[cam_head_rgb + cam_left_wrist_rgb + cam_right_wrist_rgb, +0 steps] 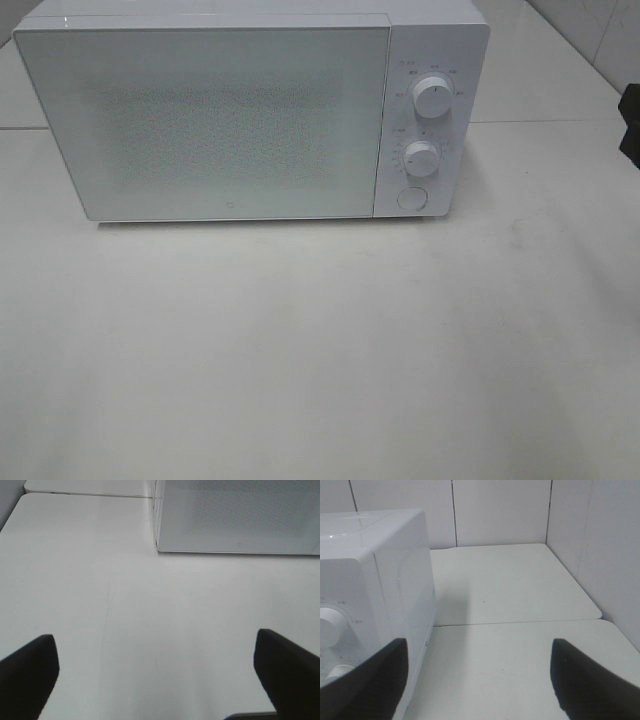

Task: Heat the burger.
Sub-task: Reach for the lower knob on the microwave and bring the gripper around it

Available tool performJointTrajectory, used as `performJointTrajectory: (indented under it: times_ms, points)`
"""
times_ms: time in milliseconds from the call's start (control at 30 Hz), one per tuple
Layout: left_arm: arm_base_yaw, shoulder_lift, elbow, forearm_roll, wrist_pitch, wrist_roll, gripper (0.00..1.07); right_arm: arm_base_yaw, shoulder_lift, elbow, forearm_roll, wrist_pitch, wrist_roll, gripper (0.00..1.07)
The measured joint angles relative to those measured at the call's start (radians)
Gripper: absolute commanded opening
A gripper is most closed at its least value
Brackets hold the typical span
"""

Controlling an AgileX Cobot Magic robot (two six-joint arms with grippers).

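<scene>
The burger is out of view in every frame. A white microwave (250,110) stands at the back of the table with its door shut; two round knobs (432,97) and a button sit on its right panel. Its frosted door (240,515) shows in the left wrist view, its side and knobs (375,595) in the right wrist view. My left gripper (157,680) hangs open above bare table in front of the microwave's left corner, with nothing between its black fingers (27,672). To the right of the microwave my right gripper (480,680) is open too, and empty.
The white table (320,350) stretches in front of the microwave. A dark object (630,120) juts in at the right edge of the exterior high view. White walls (500,510) close off the back and right side behind the table.
</scene>
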Motion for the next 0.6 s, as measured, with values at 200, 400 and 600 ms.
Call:
performJointTrajectory:
  times_ms: [200,400,600]
  points:
    - [0.000,0.000,0.000,0.000,0.000,0.000,0.98,0.091,0.086,0.017,0.149,-0.131,-0.114,0.75]
    - [0.000,0.000,0.000,0.000,0.000,0.000,0.98,0.268,0.213,0.019,0.339,-0.257,-0.253,0.75]
    - [0.000,0.000,0.000,0.000,0.000,0.000,0.98,0.454,0.365,0.015,0.540,-0.414,-0.310,0.75]
